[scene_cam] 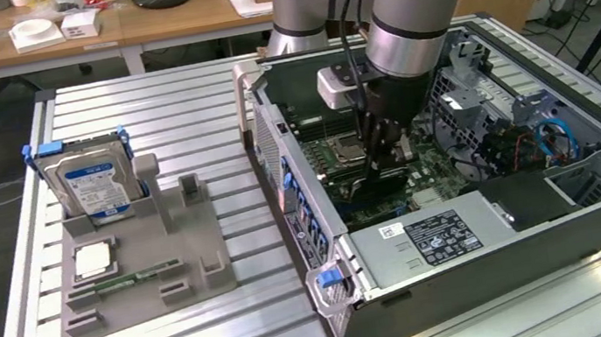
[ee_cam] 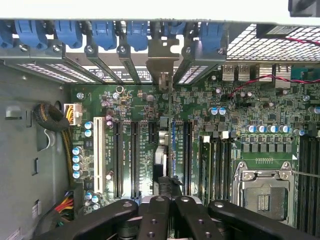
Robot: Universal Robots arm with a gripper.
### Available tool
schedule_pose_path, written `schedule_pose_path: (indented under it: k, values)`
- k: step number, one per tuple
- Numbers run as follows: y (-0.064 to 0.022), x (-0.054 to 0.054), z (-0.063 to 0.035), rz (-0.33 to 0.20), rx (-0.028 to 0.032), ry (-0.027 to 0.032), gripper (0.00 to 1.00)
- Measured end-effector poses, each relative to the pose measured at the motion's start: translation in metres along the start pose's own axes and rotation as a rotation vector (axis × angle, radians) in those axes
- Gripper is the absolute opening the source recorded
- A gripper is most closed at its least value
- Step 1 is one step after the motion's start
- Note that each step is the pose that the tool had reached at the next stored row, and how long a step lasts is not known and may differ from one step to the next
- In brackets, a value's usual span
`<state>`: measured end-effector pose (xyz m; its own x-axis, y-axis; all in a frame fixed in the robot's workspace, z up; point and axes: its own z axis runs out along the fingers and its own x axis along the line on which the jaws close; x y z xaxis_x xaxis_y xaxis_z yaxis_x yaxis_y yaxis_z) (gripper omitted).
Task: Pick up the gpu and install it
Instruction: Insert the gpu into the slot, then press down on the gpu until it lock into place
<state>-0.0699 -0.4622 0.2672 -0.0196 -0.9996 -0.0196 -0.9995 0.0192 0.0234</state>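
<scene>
The gpu [ee_cam: 164,150] is seen edge-on in the wrist view, a thin card standing upright over the motherboard's expansion slots [ee_cam: 135,155]. Its metal bracket [ee_cam: 161,62] reaches the case's rear slot openings under the blue clips. My gripper [ee_cam: 168,205] is shut on the card's near edge, black fingers [ee_cam: 152,215] pressed together around it. In the exterior view the gripper [scene_cam: 381,166] reaches down inside the open computer case [scene_cam: 324,245], holding the dark gpu [scene_cam: 379,182] just above the green board.
A grey fixture [scene_cam: 190,263] on the exterior view's left holds a silver hard drive with a blue label [scene_cam: 94,184], a small square chip [scene_cam: 93,259] and a green memory stick [scene_cam: 133,278]. The power supply [scene_cam: 434,238] and drive cage crowd the case. A CPU socket [ee_cam: 262,192] lies beside the slots.
</scene>
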Motion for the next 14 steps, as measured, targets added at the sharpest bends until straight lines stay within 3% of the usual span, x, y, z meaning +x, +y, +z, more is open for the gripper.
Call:
schedule_pose_path:
  k: [2,7,14]
  values:
    - [0.0000,-0.001,-0.0015,0.000,-0.0001,0.0003,0.11]
    - [0.0004,-0.001,-0.0178,0.000,-0.0001,0.0002,0.11]
    - [0.0004,-0.001,-0.0178,0.000,0.0000,0.0000,0.11]
